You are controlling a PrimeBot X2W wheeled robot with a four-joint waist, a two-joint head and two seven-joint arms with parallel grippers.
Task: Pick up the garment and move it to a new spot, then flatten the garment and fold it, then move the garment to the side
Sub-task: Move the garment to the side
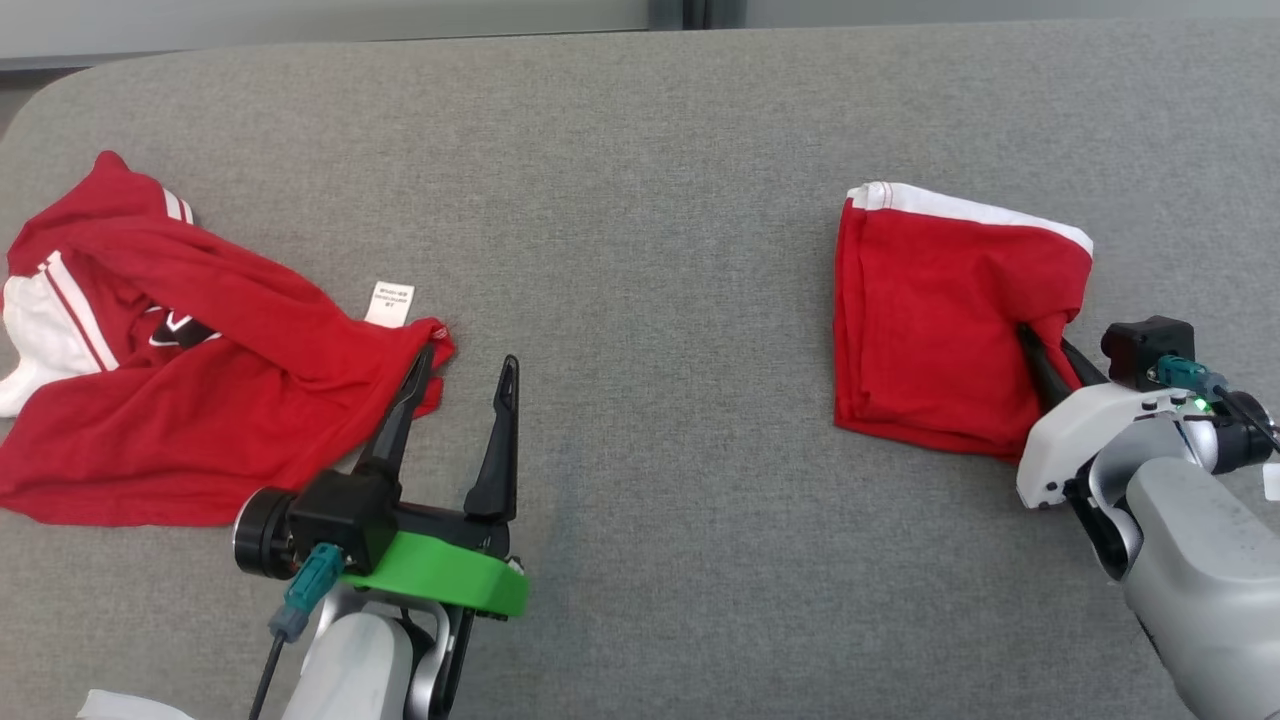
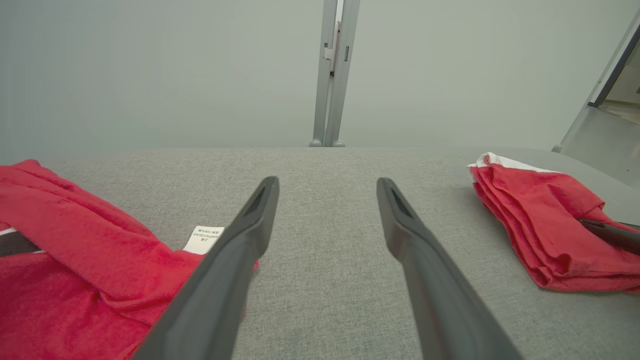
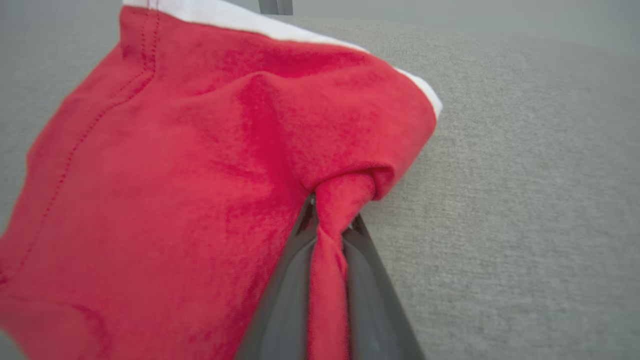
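Right gripper (image 1: pixel 1045 345) is closed on a bunched fold at the right edge of the folded red garment (image 1: pixel 930 320), which lies at the right of the grey desk (image 1: pixel 650 250). Left gripper (image 1: pixel 467 358) is open, with 1 finger over the edge of the crumpled red garment (image 1: pixel 200 420) at left.

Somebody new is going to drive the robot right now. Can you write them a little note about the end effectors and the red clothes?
Right end effector: shut on the near right edge of the folded red garment, bunching that edge into a twist.
Left end effector: open, holding nothing, one finger over the corner of the unfolded red garment.
Where: the folded one is on the right of the grey padded surface. The unfolded one is on the left, with its white label showing.
Done: the right garment looks folded.
Left: probably move it aside and let go. The left garment likely needs flattening and folding.
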